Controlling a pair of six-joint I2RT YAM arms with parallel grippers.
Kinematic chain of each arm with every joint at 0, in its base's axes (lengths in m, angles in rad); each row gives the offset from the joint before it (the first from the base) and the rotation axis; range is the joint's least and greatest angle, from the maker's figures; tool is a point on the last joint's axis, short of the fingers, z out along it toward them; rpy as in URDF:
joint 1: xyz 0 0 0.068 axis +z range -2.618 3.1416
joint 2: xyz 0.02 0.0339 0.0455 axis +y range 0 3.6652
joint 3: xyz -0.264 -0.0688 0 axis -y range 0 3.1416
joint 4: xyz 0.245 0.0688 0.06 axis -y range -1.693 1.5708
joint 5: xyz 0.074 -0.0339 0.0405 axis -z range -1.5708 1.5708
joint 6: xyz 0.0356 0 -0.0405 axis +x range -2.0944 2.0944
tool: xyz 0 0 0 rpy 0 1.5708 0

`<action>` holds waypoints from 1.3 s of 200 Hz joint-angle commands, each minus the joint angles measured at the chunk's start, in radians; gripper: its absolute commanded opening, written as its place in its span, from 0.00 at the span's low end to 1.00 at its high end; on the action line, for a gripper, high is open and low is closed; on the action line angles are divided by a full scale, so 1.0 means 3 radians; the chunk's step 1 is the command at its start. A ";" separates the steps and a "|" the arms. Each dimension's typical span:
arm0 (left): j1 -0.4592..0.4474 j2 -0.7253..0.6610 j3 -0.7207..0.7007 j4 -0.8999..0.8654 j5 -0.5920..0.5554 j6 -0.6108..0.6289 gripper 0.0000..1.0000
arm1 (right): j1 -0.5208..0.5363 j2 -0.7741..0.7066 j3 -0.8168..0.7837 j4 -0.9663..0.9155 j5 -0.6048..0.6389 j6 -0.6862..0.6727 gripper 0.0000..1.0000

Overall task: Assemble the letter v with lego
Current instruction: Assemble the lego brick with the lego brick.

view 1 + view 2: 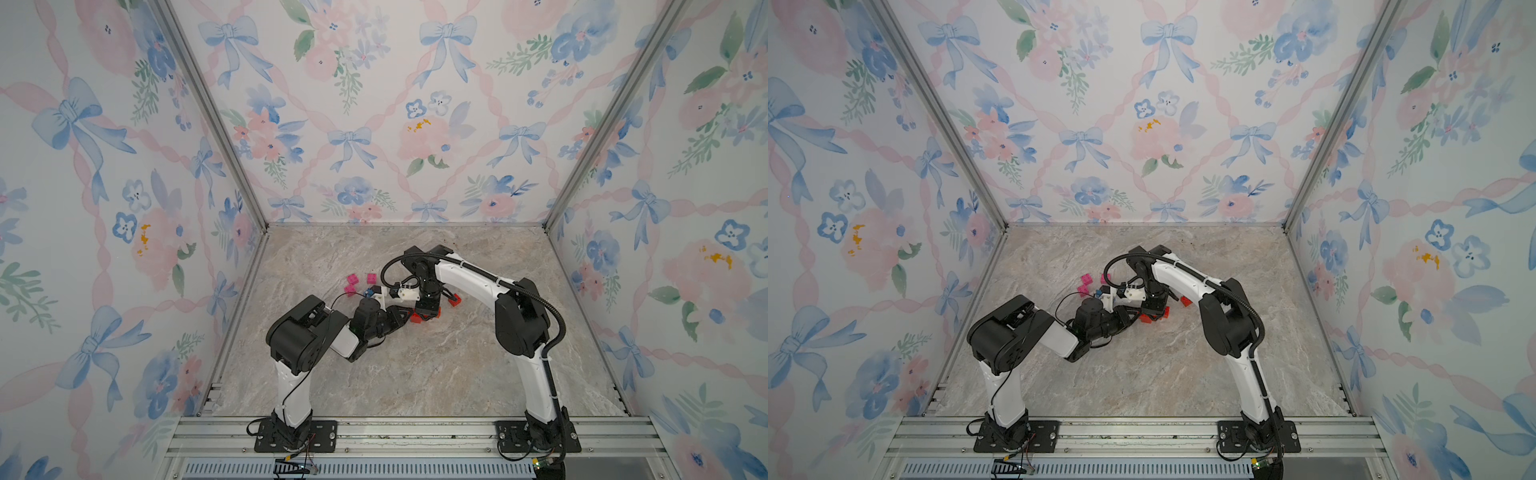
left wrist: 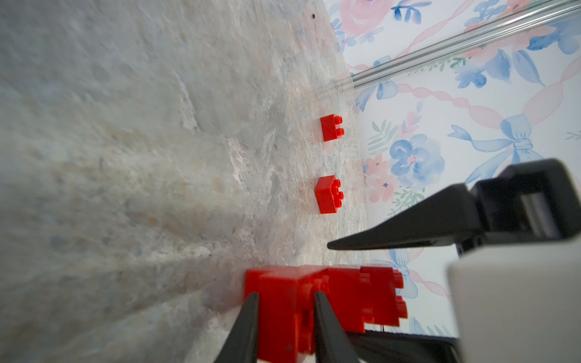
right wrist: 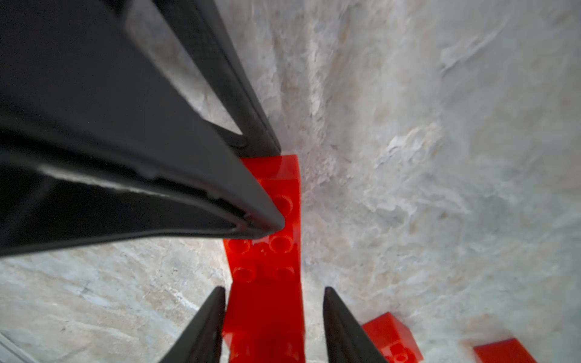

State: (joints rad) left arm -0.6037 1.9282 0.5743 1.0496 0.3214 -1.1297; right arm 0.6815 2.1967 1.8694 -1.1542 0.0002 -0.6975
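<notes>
A red lego assembly [image 1: 419,318] of joined studded bricks rests on the marble floor between both arms. My left gripper [image 2: 284,294] is shut on one end of the red assembly [image 2: 339,292]. Over its other end my right gripper [image 3: 273,287] stands open. It straddles the red assembly [image 3: 267,251]: one finger lies against the side, the other is a gap away. Two loose red bricks [image 2: 330,127] [image 2: 328,195] lie beyond. Pink bricks [image 1: 352,279] [image 1: 371,277] and a blue brick [image 1: 368,293] lie to the far left, partly hidden by my left wrist.
One red brick [image 1: 454,299] sits just right of my right gripper, under the arm. Flowered walls [image 1: 395,124] with metal corner posts close in the floor [image 1: 415,374] on three sides. A metal rail [image 1: 415,436] carries both arm bases at the front.
</notes>
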 commanded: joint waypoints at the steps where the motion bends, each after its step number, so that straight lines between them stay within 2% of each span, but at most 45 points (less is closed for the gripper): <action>1: -0.0022 0.0091 -0.0017 -0.0135 -0.0023 0.0028 0.00 | -0.0026 -0.0138 0.0006 0.0041 -0.0062 0.0044 0.60; 22: -0.0038 0.0063 -0.0032 -0.0138 -0.0083 0.0014 0.00 | -0.0099 -0.0312 0.0017 0.0066 -0.0117 0.0180 0.65; 58: -0.0122 -0.0033 -0.0081 -0.0135 -0.0317 -0.0033 0.00 | -0.0147 -0.0634 -0.0157 0.0246 0.0031 0.0767 0.72; 105: -0.0123 -0.0021 -0.0063 -0.0127 -0.0340 -0.0043 0.00 | -0.0149 -0.0557 -0.0202 0.0251 0.0346 0.0782 0.72; 222: -0.0111 -0.0005 -0.0060 -0.0122 -0.0330 -0.0044 0.00 | -0.0134 -0.0218 -0.0193 0.0304 0.0316 0.0745 0.73; 260: -0.0108 0.0006 -0.0063 -0.0126 -0.0324 -0.0038 0.00 | -0.0130 -0.0249 -0.0176 0.0375 0.0292 0.0776 0.73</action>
State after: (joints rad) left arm -0.6353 1.9266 0.5713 1.0576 0.2497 -1.1496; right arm 0.6422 2.1143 1.8244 -1.0531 0.0864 -0.4850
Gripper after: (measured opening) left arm 0.277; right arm 0.726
